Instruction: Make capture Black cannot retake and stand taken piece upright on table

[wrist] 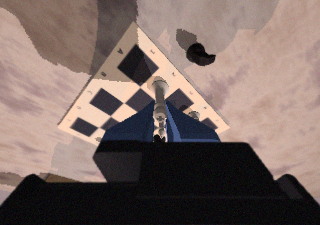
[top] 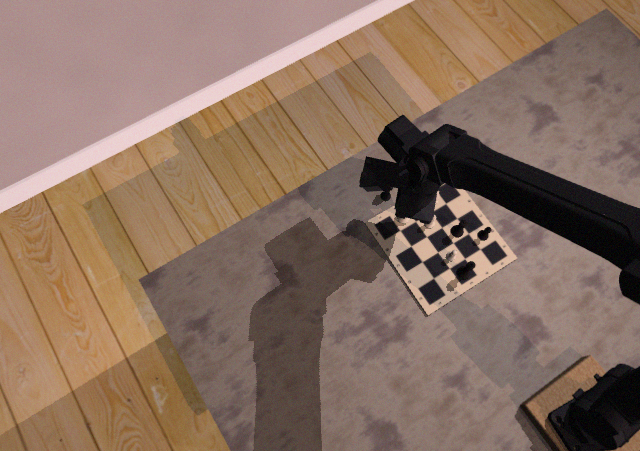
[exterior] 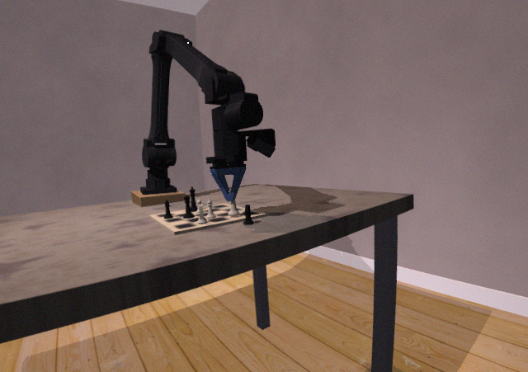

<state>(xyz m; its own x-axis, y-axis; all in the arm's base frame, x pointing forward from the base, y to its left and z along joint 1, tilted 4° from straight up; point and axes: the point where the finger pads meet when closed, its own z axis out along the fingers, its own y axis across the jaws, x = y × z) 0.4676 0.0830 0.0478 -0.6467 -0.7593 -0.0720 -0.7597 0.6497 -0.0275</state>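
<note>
A small chessboard (top: 443, 247) lies on the grey table; it also shows in the exterior view (exterior: 205, 218) and the wrist view (wrist: 145, 92). My gripper (exterior: 230, 197) hangs straight down over the board's far corner, its blue fingers shut on the top of a tall white piece (wrist: 160, 97). This white piece (exterior: 233, 208) is upright, with its base at a light square near the board's edge. A black piece (exterior: 247, 214) stands upright on the table just off that edge, also seen from above (top: 384, 196) and from the wrist (wrist: 200, 54).
Three black pieces (exterior: 186, 206) and two white pieces (exterior: 201, 213) stand upright on the board's other squares. The arm's wooden base block (exterior: 157, 197) sits behind the board. The table's end edge (exterior: 384, 206) lies beyond the black piece off the board.
</note>
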